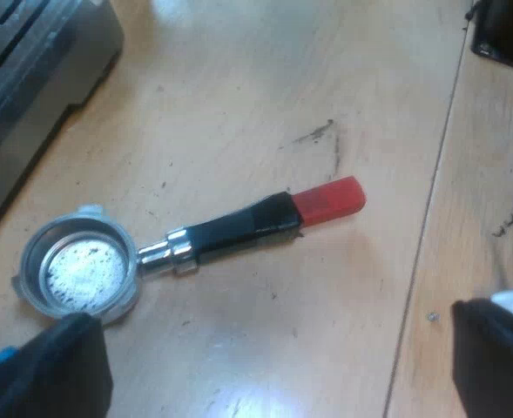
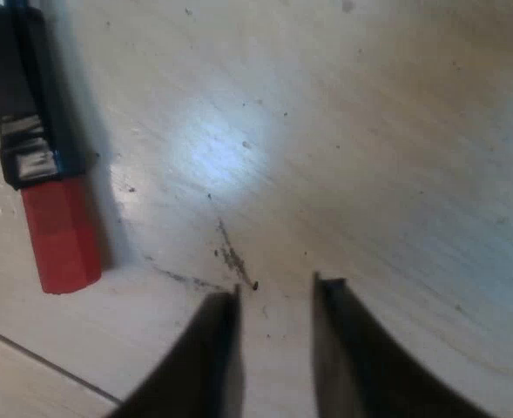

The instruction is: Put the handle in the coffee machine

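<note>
On the table (image 1: 239,87) the holder (image 1: 230,233) lies flat, basket (image 1: 80,272) toward the machine (image 1: 30,70); left fingers (image 1: 60,366) wide, right fingers (image 2: 204,366) narrow.

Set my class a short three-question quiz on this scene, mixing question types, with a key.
1. True or false: the metal holder is locked into the espresso machine.
2. The left gripper is: A) open over the table B) shut on the holder C) shut on a mug.
3. Fill in: the handle ends in ____.
Key: 1 false, it lies loose on the table; 2 A; 3 red.
</note>
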